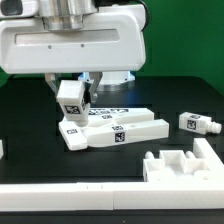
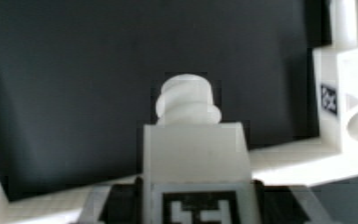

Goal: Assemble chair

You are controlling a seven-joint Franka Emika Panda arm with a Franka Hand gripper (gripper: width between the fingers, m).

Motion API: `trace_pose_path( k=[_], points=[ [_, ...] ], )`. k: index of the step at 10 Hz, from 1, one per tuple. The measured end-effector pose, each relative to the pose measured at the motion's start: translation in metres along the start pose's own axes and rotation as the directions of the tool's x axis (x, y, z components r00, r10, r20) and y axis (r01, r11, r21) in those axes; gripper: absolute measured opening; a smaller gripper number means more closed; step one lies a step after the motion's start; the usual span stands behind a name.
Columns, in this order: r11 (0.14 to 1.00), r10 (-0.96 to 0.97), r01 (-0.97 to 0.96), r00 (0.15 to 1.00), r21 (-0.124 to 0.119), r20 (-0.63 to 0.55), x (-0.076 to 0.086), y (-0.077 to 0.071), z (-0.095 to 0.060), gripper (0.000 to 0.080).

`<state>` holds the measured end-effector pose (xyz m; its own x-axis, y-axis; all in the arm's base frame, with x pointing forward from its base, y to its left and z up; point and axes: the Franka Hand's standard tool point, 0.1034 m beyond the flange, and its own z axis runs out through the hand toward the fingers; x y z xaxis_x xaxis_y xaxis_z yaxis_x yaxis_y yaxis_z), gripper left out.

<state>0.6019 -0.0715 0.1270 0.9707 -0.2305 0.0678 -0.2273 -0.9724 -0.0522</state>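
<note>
The chair lies in loose pieces of smooth, blocky white plastic with black-and-white square tags. Two long bars (image 1: 112, 130) sit side by side on the dark surface (image 1: 30, 128), a small block (image 1: 197, 122) lies apart toward the exterior view's right, and a notched flat panel (image 1: 180, 165) is nearer the camera. The hand (image 1: 76, 100) is partly closed on a short tagged piece (image 2: 197, 150) with a rounded peg, nearer the camera than the bars.
</note>
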Motion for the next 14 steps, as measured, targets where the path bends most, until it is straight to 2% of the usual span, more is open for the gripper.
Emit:
trace_pose_path(
  k=[1, 2, 3, 4, 5, 6, 9, 10, 11, 12, 13, 14],
  points=[
    [1.000, 0.004, -0.005, 0.998, -0.008, -0.058, 0.002, -0.002, 0.001, 0.0282],
    [1.000, 0.022, -0.021, 0.978, 0.004, -0.208, 0.012, -0.032, -0.003, 0.0282],
    [0.999, 0.023, -0.015, 0.958, 0.031, -0.287, 0.015, -0.070, -0.006, 0.0282],
    [0.998, 0.047, -0.028, 0.926, 0.056, -0.375, 0.019, -0.095, -0.011, 0.0282],
    [0.999, 0.030, -0.006, 0.892, 0.054, -0.451, 0.017, -0.105, -0.010, 0.0282],
    [0.999, 0.020, 0.001, 0.881, 0.045, -0.473, 0.015, -0.101, -0.007, 0.0282],
    [0.999, 0.006, 0.015, 0.868, 0.039, -0.497, 0.015, -0.103, -0.004, 0.0282],
    [0.998, -0.038, 0.059, 0.857, 0.023, -0.513, 0.009, -0.116, 0.005, 0.0282],
    [0.994, -0.084, 0.106, 0.856, 0.014, -0.510, -0.001, -0.141, 0.019, 0.0282],
    [0.990, -0.120, 0.141, 0.855, 0.004, -0.504, -0.005, -0.158, 0.028, 0.0282],
    [0.985, -0.151, 0.171, 0.851, -0.008, -0.502, -0.009, -0.170, 0.033, 0.0282],
    [0.985, -0.157, 0.173, 0.850, -0.014, -0.503, -0.008, -0.167, 0.032, 0.0282]
  ],
)
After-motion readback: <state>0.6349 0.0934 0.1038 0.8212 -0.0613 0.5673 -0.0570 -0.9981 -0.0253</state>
